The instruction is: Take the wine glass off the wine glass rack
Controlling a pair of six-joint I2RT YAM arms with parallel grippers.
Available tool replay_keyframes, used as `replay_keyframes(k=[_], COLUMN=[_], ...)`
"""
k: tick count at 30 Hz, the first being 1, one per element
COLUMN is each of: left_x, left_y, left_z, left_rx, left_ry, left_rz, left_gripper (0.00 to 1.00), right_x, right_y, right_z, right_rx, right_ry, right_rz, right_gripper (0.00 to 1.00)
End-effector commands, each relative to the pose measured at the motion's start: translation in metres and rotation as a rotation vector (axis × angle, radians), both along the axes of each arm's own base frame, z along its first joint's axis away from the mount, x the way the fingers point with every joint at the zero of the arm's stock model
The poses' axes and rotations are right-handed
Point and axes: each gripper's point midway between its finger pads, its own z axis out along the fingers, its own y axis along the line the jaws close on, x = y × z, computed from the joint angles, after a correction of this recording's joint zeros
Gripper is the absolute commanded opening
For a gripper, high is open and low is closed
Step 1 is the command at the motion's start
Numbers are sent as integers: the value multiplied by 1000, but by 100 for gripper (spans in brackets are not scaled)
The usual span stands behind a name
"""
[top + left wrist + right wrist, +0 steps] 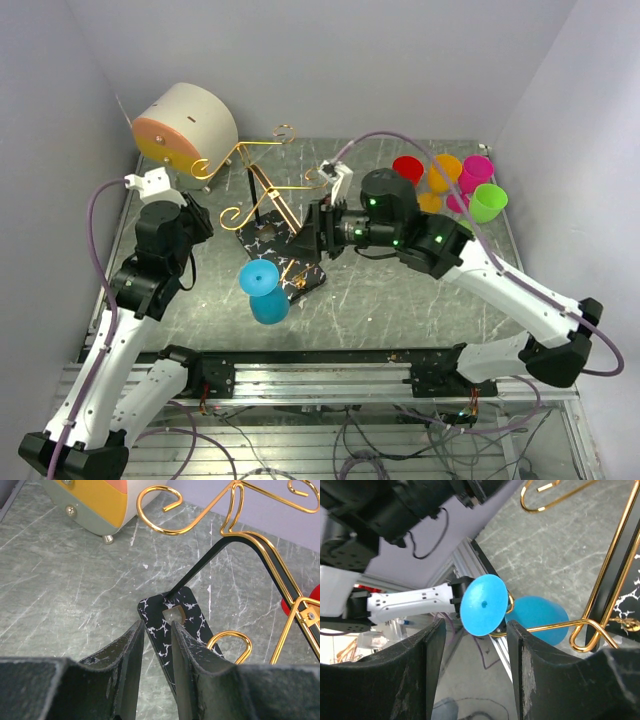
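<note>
The wine glass rack (pixel 262 190) stands mid-table, with gold scroll arms, a black post and a black veined base (pixel 268 240). A blue wine glass (pixel 262 288) hangs upside down on its near arm. In the right wrist view the glass's round foot (pixel 484 605) sits just beyond the fingertips and its bowl (pixel 537 620) lies behind a gold wire. My right gripper (pixel 476 630) (pixel 305 238) is half open and touches nothing. My left gripper (pixel 156 626) (pixel 212 218) hangs in the air to the left of the rack with its jaws partly apart.
A round beige drum with an orange face (pixel 185 125) (pixel 100 500) sits at the back left, close to the rack's scrolls. Several coloured cups (pixel 450 180) cluster at the back right. An aluminium rail (pixel 320 375) runs along the near edge. Walls enclose the table.
</note>
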Motion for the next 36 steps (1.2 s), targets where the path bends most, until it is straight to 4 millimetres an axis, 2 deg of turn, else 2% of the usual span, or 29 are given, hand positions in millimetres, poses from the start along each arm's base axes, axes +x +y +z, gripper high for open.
replay_keyframes(k=[1, 10, 17, 28, 36], left_x=[0, -3, -3, -2, -2], left_y=[8, 10, 11, 9, 9], left_z=[10, 13, 13, 12, 12], left_rx=[-1, -3, -5, -5, -5], left_ry=[-49, -60, -61, -58, -59], left_rz=[38, 48, 50, 44, 44], left_gripper=[39, 38, 38, 38, 39], right_x=[4, 3, -9, -16, -31], right_y=[10, 24, 37, 44, 48], right_z=[-22, -41, -45, -57, -40], right_rx=[-74, -138, -164, -197, -126], right_ry=[13, 39, 32, 51, 46], right_rz=[-16, 8, 53, 77, 131], right_gripper=[52, 52, 51, 51, 41])
